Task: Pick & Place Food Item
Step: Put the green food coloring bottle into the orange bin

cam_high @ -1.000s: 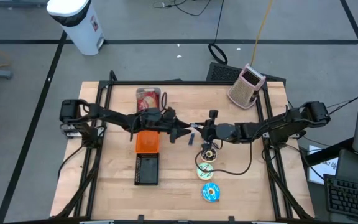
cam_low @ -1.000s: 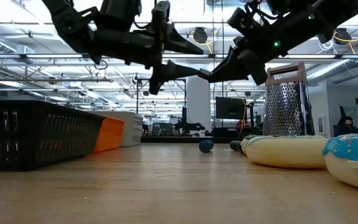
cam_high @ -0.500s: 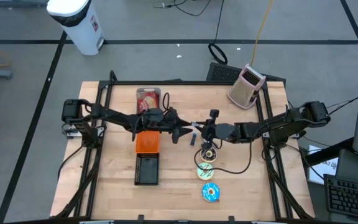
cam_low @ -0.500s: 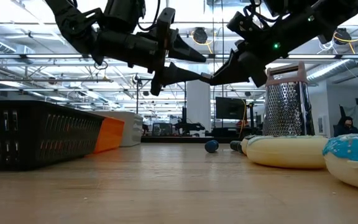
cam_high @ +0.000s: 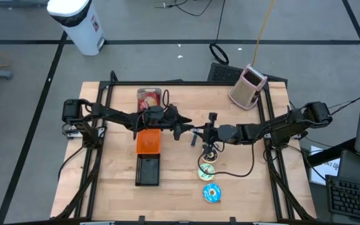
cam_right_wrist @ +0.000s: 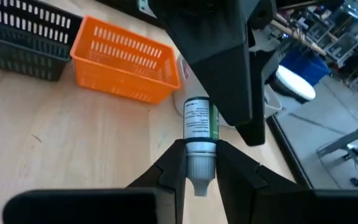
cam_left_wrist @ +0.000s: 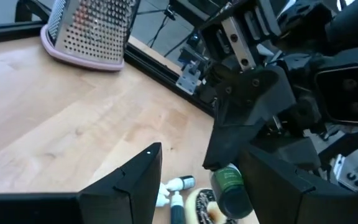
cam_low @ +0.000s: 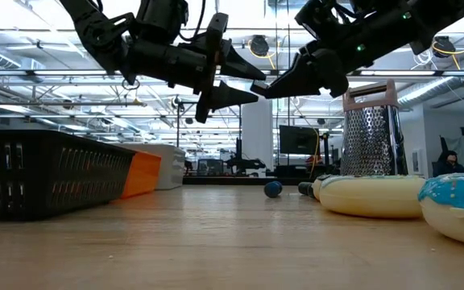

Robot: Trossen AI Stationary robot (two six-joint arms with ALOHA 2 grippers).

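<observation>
A small bottle (cam_right_wrist: 197, 124) with a green-and-white label and a pale cap hangs above the middle of the table, with my right gripper (cam_right_wrist: 199, 146) shut on it. My left gripper (cam_high: 188, 129) faces it from the table's left. Its fingers stand open on either side of the bottle's far end (cam_left_wrist: 229, 186); I cannot tell whether they touch it. In the low view the two grippers (cam_low: 258, 84) (cam_low: 271, 89) overlap high above the table and hide the bottle. Below them, three doughnuts (cam_high: 206, 170) lie in a row. My right gripper pinches the bottle's cap end (cam_right_wrist: 199, 163) between its two fingers. The fingers come nearly level from the table's right and lie along the bottle. The bottle sticks out past the fingertips toward my left gripper, clear of the table.
An orange basket (cam_high: 147, 142) and a black basket (cam_high: 147, 170) sit left of centre, with a red food packet (cam_high: 149, 99) behind them. A metal grater (cam_high: 249, 86) stands at the far right. Small white and blue bits (cam_left_wrist: 173, 185) lie under the grippers. A cable runs by the doughnuts.
Both grippers have stayed in place and rolled a little at the wrist. My right gripper's tip has tipped slightly upward, closer in between my left gripper's fingers. Neither gripper's finger gap has changed.
</observation>
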